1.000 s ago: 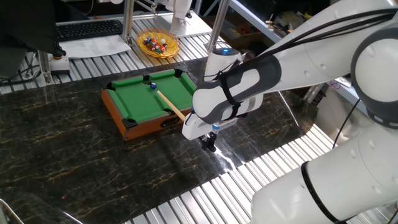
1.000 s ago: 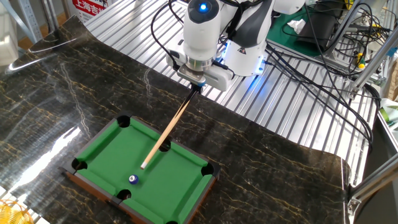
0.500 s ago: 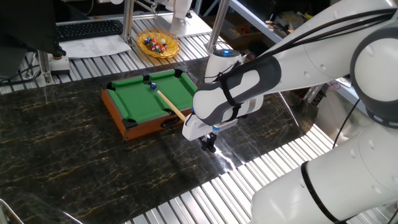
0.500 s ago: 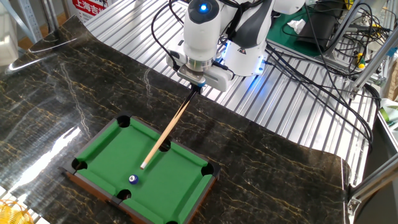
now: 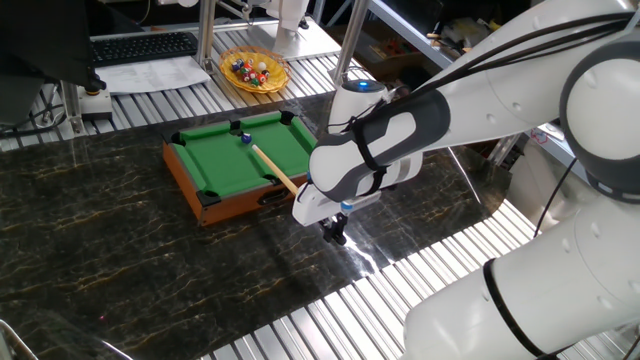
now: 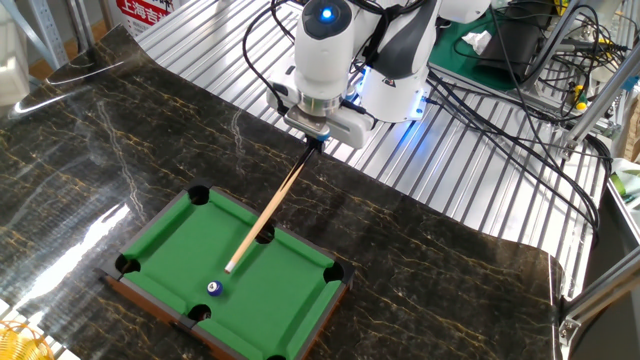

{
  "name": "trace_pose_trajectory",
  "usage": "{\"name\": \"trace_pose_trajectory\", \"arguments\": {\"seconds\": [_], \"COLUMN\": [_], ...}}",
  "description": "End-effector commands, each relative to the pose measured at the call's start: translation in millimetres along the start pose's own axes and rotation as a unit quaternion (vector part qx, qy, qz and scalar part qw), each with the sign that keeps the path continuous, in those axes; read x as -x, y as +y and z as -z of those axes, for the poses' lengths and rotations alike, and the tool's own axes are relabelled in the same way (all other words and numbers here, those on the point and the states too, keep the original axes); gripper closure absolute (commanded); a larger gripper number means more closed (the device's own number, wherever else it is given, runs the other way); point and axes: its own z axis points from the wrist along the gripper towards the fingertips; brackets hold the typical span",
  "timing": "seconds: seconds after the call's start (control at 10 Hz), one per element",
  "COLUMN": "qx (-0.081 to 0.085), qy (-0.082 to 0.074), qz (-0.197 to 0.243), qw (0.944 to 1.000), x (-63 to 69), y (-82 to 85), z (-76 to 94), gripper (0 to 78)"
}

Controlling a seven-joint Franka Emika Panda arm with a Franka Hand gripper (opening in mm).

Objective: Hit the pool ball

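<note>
The gripper is pinching the back end of a little wooden cue stick. The stick slants down over the mini pool table, and its tip hangs above the green felt. The pool ball sits on the felt close to a pocket on the far long rail, a bit past the tip and in line with the stick. If the stick pushes straight along, it could slide by the ball and miss. Nothing looks moved from half a second ago; the stick is a tiny bit lower at most
</note>
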Motion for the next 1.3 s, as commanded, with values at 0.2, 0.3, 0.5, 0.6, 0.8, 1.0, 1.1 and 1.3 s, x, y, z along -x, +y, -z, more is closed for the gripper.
{"name": "trace_pose_trajectory", "arguments": {"seconds": [0.2,0.3,0.5,0.6,0.8,1.0,1.1,1.3], "qx": [0.0,-0.001,-0.001,-0.001,-0.001,-0.001,-0.001,-0.001], "qy": [-0.002,-0.002,-0.002,-0.003,-0.003,-0.003,-0.003,-0.003], "qz": [0.0,0.0,0.0,0.0,0.001,0.001,0.001,0.002], "qw": [1.0,1.0,1.0,1.0,1.0,1.0,1.0,1.0], "x": [3.6,4.8,8.5,9.6,11.5,12.8,12.9,14.0], "y": [0.1,0.2,0.0,-0.1,-0.3,-0.2,-0.2,-0.1], "z": [1.3,1.3,0.8,0.0,-1.2,-0.7,-0.8,-0.5], "gripper": [76.4,76.4,76.4,76.4,76.4,76.4,76.4,76.4]}}
